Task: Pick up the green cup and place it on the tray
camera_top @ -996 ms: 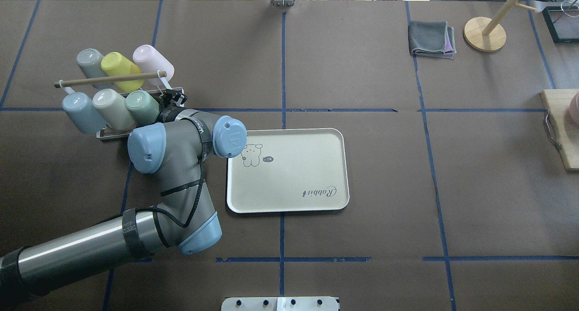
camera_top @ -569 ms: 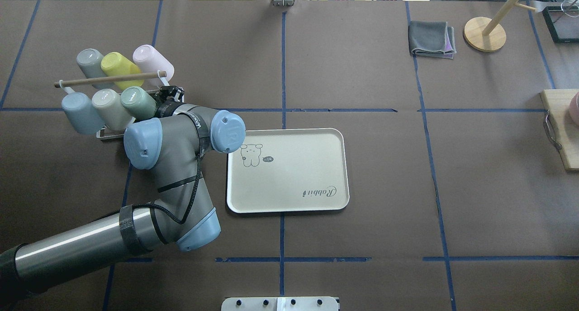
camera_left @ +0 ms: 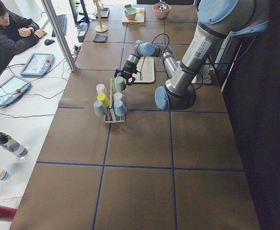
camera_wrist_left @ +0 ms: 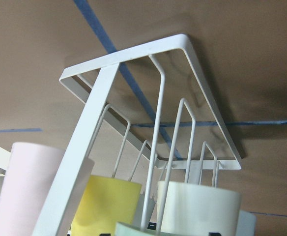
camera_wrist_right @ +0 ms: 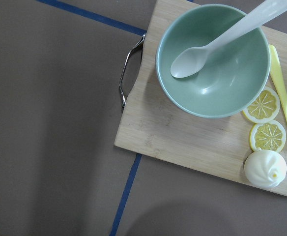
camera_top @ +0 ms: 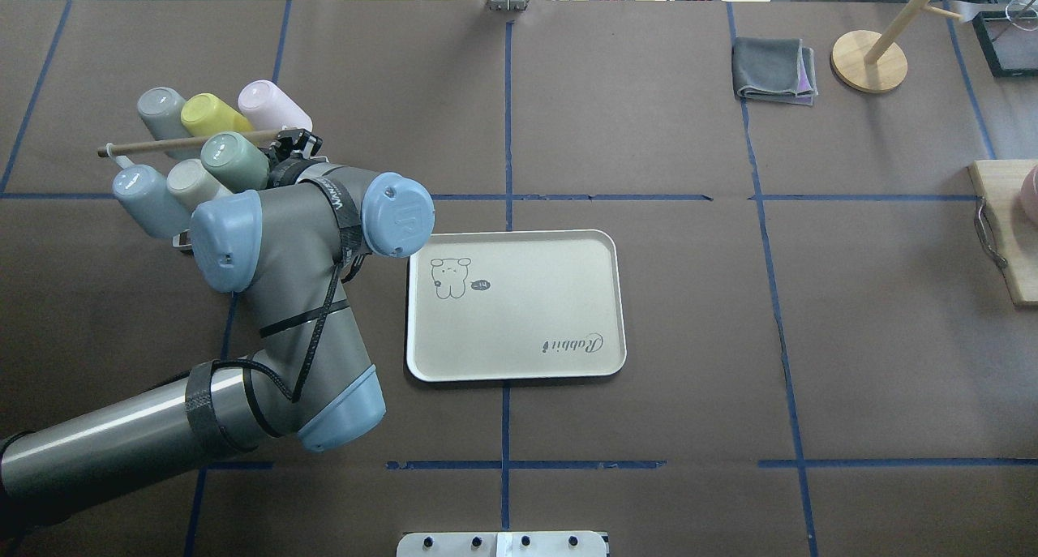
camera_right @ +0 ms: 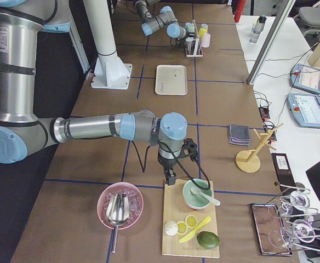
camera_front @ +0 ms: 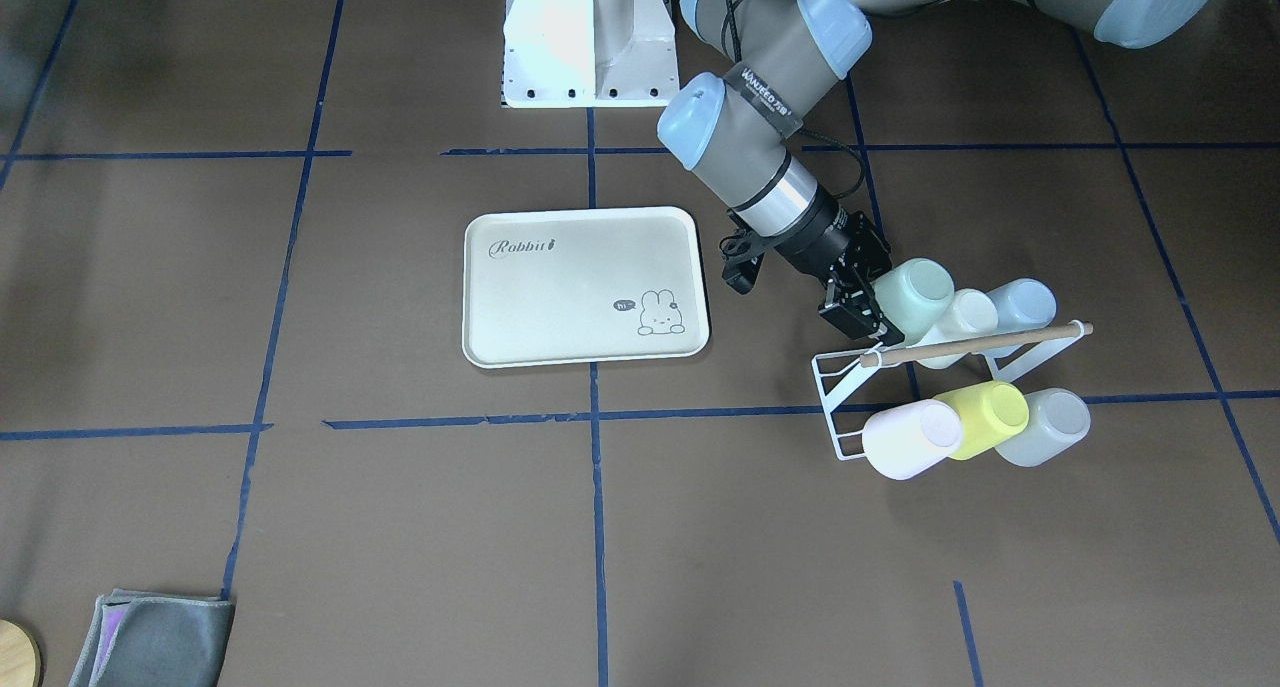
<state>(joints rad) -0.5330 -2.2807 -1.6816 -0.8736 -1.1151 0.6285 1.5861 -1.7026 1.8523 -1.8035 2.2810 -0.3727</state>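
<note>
My left gripper (camera_top: 274, 166) is shut on the rim end of the green cup (camera_top: 233, 160), which lies tilted, base up, raised above the front row of the white wire cup rack (camera_front: 850, 397). In the front-facing view the green cup (camera_front: 915, 297) sits in the gripper (camera_front: 868, 305) just beside the cream cup. Its rim (camera_wrist_left: 148, 229) peeks in at the bottom of the left wrist view. The cream tray (camera_top: 527, 338) lies flat to the right of the arm, apart from the cup. My right gripper (camera_right: 169, 178) shows only in the exterior right view; it is open.
The rack's wooden rod (camera_top: 186, 142) runs beside the green cup. The rack holds yellow (camera_top: 212, 115), pink (camera_top: 272, 107), grey (camera_top: 162, 107), blue (camera_top: 142, 200) and cream (camera_top: 193, 186) cups. A folded cloth (camera_top: 774, 70), a wooden stand (camera_top: 868, 61) and a cutting board (camera_top: 1010, 233) lie far right.
My left gripper has moved up with the green cup. The cup has left its place in the front row and now overlaps the wooden rod.
</note>
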